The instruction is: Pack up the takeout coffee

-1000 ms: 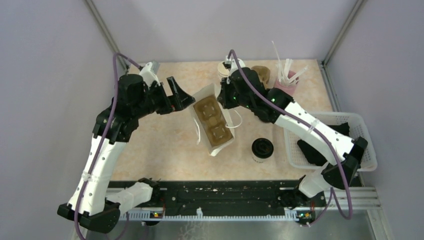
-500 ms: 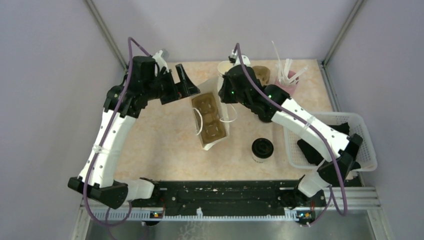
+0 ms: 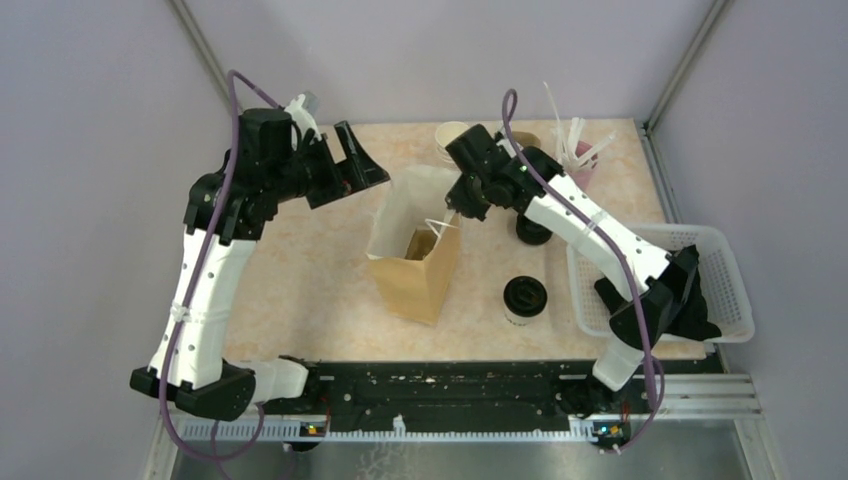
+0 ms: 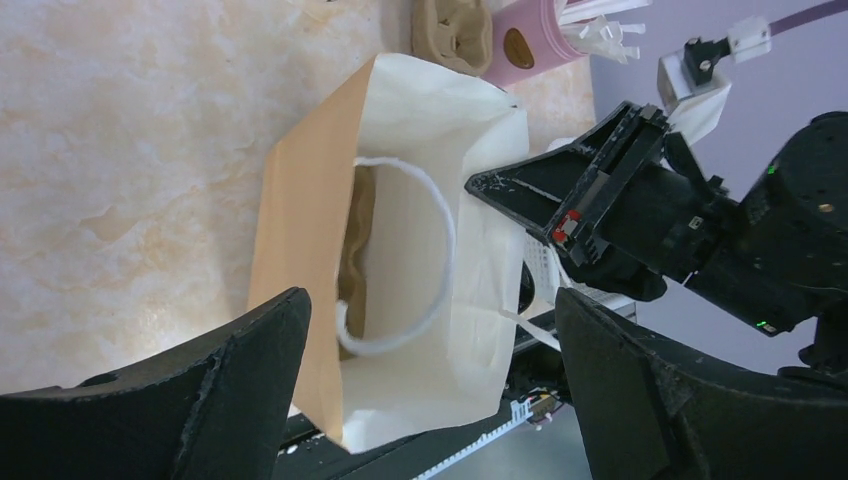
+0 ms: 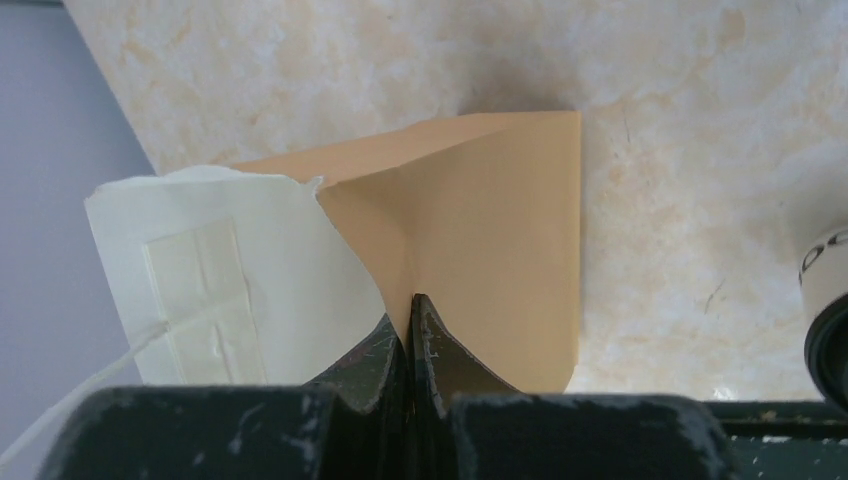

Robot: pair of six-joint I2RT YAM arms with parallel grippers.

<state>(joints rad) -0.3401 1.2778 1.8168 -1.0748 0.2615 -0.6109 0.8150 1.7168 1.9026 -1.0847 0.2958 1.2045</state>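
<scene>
Right pincer (image 3: 452, 213) closed, pinching the paper bag (image 3: 412, 270) by its top rim. The bag stands upright on the worktop (image 3: 300, 280). Left pincer (image 3: 350, 168) wide open, holding nothing, just left of the bag's mouth. Takeout coffee (image 3: 525, 298) sits on the worktop right of the bag, apart from it, and is cut off in the right wrist view. Cardboard carrier (image 4: 353, 240) inside the bag, mostly hidden. Dark contents of the white basket (image 3: 690, 232), farther right of the bag, are unclear.

Lab rig: grey enclosure walls (image 3: 90, 150), mounting rail (image 3: 450, 397).
</scene>
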